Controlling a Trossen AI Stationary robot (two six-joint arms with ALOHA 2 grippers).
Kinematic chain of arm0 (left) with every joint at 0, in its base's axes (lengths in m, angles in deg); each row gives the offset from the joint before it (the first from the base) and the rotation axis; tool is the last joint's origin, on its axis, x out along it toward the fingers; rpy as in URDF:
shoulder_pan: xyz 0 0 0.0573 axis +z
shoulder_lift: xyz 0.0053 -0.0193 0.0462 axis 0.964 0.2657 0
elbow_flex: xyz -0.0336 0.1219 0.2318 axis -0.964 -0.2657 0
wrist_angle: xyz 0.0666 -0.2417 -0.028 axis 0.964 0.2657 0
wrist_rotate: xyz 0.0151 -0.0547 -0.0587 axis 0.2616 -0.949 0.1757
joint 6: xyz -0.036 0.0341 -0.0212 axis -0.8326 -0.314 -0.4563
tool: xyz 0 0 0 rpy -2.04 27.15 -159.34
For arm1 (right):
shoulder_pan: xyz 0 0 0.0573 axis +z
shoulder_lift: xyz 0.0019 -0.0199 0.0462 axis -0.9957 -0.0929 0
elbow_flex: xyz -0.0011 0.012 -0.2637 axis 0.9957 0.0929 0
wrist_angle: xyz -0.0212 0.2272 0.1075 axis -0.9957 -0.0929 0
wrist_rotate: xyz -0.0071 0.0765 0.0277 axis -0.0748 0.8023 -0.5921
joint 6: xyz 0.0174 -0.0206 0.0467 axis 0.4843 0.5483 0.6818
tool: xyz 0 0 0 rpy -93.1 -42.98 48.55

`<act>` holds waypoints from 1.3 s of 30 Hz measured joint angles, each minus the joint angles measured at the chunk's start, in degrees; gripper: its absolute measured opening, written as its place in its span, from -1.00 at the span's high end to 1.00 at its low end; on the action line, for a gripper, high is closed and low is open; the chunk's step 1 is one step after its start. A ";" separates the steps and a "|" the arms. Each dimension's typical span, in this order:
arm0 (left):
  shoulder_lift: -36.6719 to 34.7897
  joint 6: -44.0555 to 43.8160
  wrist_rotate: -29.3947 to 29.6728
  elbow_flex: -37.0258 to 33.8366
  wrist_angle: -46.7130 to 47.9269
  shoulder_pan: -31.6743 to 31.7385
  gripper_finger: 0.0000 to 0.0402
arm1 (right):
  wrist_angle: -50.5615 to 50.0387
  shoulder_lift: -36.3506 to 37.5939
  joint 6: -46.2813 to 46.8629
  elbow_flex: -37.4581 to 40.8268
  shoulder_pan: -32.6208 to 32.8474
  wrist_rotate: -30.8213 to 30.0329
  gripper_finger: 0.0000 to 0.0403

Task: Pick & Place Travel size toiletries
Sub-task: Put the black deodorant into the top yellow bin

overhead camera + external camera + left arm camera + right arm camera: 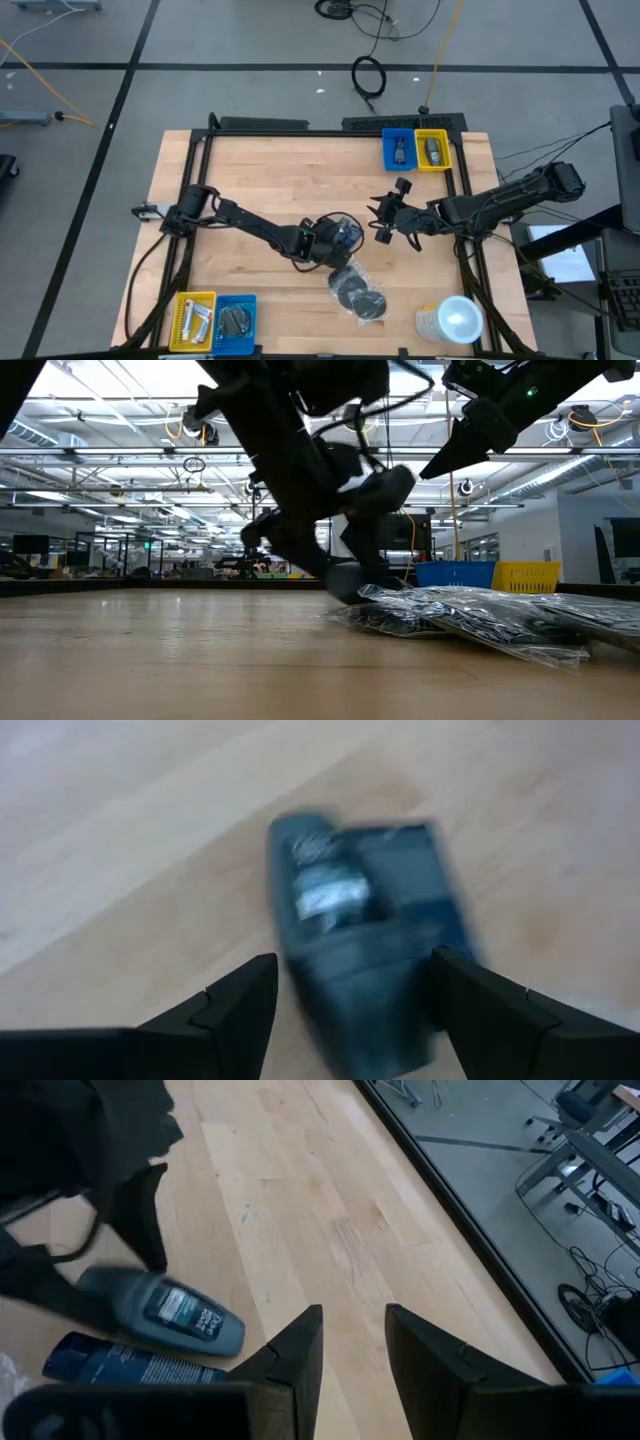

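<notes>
A dark grey bottle (165, 1315) lies on its side on the wooden table, near the middle. My left gripper (355, 960) is open and comes down slanting over it, with one finger on either side of the bottle (350, 890). A dark blue bottle (120, 1365) lies on the table just beside the grey one. Dark round discs in clear wrap (357, 292) lie flat on the table a little nearer the front edge. My right gripper (355, 1340) hangs open above the table right of centre, its fingers a little apart with nothing between them. My left gripper has its two fingers (245, 1010) on either side of the grey bottle's body, slanting down from the table's left. The bottle shows blurred between them, and I cannot tell whether the fingers touch it. The bottle lies on the table.
A blue bin (398, 150) and a yellow bin (433, 150) stand at the far edge. A second yellow bin (195, 320) and blue bin (236, 322) stand at the near left. A large white-lidded cup (455, 320) stands at the near right. The clear wrap (470, 615) spreads beside the left gripper.
</notes>
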 joint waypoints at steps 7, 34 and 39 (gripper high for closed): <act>1.10 -0.62 -1.73 -0.06 0.83 0.96 -0.28 | -0.02 -0.01 0.00 0.00 0.00 0.02 0.49; 2.65 9.18 -6.24 -0.12 -0.67 4.21 -0.15 | -0.03 -0.02 -0.02 0.00 0.00 0.04 0.49; 2.63 11.41 -6.42 -0.10 -0.63 4.16 0.08 | -0.02 -0.02 -0.02 0.00 0.00 0.04 0.49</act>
